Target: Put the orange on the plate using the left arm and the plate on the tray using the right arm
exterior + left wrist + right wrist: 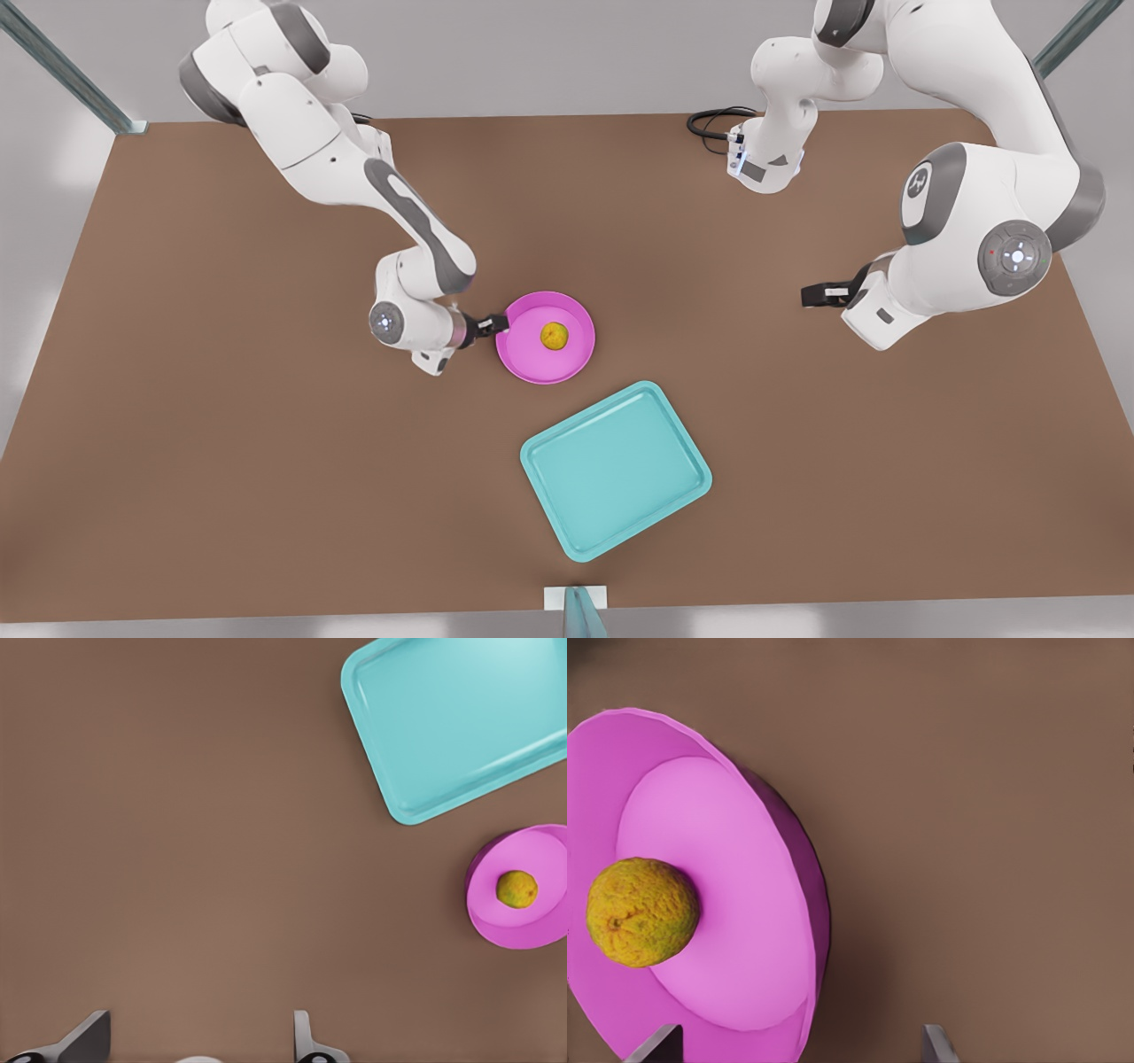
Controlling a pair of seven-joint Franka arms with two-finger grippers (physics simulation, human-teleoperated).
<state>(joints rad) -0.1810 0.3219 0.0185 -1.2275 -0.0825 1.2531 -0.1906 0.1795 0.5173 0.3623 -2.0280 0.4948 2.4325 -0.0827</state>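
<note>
The right gripper [501,323], on the front view's left, has its fingers spread at the rim of the plate [567,359]. The orange [555,336] sits on the plate. The tray [616,469] lies near. The left gripper [811,295] waits released, far right
</note>
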